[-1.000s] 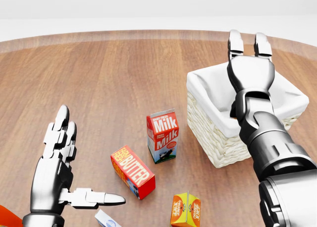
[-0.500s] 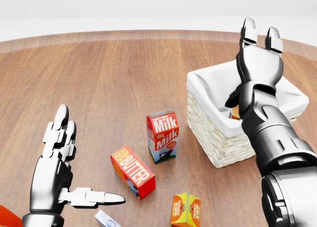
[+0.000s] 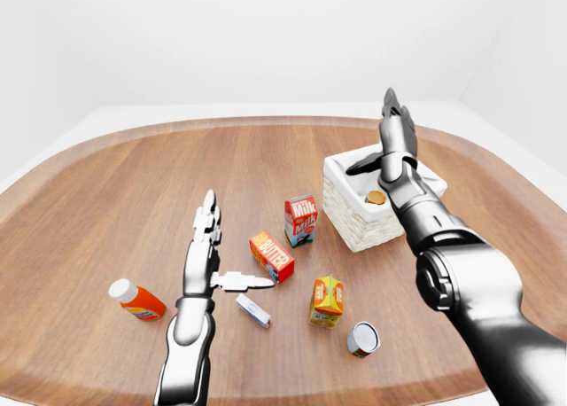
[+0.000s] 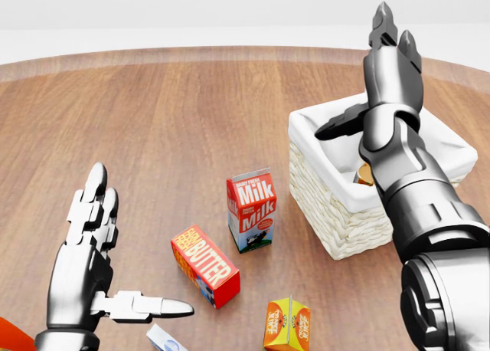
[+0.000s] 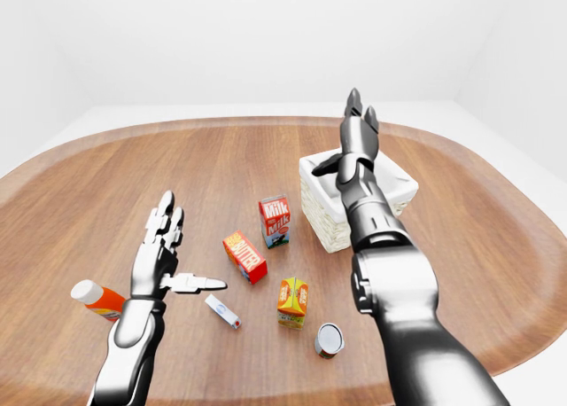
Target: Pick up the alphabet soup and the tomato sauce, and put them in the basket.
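Right hand (image 4: 387, 75) spread open, empty, above basket (image 3: 341, 213); one can (image 3: 376, 197) inside. Remaining can (image 3: 362, 339) upright, near the table's front edge. Left hand (image 3: 210, 260) open, empty, well left of it

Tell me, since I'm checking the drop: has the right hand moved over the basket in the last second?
Yes. In the head view the right hand, open, has risen and shifted right against the basket, which stayed put.
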`<state>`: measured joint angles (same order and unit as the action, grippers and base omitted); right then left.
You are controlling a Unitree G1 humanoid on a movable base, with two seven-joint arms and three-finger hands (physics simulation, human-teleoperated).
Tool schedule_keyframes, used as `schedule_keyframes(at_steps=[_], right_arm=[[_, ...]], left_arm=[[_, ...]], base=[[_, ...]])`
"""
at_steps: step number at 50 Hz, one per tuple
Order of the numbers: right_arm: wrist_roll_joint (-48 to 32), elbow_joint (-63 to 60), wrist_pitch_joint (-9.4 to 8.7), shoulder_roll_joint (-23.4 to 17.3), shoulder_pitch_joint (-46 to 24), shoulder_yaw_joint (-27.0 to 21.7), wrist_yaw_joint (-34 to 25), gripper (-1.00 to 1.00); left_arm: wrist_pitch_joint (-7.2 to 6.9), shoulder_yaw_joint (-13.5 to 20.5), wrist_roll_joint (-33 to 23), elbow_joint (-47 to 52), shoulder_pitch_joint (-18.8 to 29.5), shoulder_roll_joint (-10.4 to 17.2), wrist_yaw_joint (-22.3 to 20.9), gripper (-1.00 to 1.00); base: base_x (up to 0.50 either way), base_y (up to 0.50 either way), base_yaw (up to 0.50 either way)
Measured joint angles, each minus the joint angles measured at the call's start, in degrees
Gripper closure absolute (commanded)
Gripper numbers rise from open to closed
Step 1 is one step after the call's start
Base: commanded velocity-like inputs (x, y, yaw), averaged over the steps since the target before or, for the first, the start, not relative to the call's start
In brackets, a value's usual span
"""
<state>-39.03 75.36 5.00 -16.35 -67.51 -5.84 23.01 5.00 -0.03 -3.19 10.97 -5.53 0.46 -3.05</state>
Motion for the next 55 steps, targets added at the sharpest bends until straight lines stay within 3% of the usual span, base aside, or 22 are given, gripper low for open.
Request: schedule_keyframes(at_steps=[32, 55], right_arm=[[8.85, -3.11, 0.0, 0.79, 0.18, 1.51, -2.15, -1.0], [11.66, -11.22, 0.0, 1.85, 4.99, 2.6, -3.86, -1.0]], left_arm=[[0.0, -0.04, -0.09, -0.1, -0.28, 0.0, -0.01, -1.0], [0.0, -0.03, -0.13, 0.45, -0.22, -0.03, 0.06, -1.0]], base=[[0.0, 0.0, 0.0], [0.0, 0.0, 0.0]])
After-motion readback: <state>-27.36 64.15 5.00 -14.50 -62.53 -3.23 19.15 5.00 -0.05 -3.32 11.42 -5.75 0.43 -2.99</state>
